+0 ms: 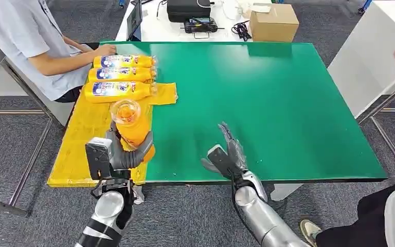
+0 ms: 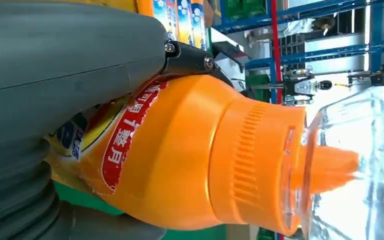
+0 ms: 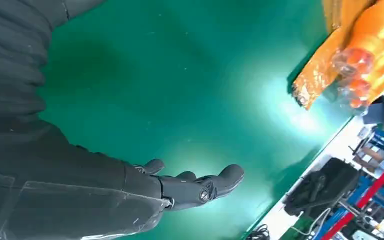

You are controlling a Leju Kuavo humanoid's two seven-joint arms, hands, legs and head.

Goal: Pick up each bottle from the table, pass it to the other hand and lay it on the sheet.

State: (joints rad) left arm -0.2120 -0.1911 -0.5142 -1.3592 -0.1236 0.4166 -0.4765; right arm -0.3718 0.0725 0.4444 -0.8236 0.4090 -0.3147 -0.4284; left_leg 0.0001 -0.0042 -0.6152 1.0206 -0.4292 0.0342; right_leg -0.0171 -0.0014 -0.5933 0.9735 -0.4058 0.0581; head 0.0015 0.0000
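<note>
My left hand (image 1: 126, 154) grips an upright bottle (image 1: 130, 126) over the yellow sheet's (image 1: 79, 139) near edge; my right hand (image 1: 226, 154) hovers spread above bare green surface (image 1: 288, 103).

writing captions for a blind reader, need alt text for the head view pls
The robot's left hand holds an orange bottle upright over the yellow sheet, where three more bottles lie side by side. Its right hand is open over the green table; a seated person rests a hand beside the bottles.
</note>
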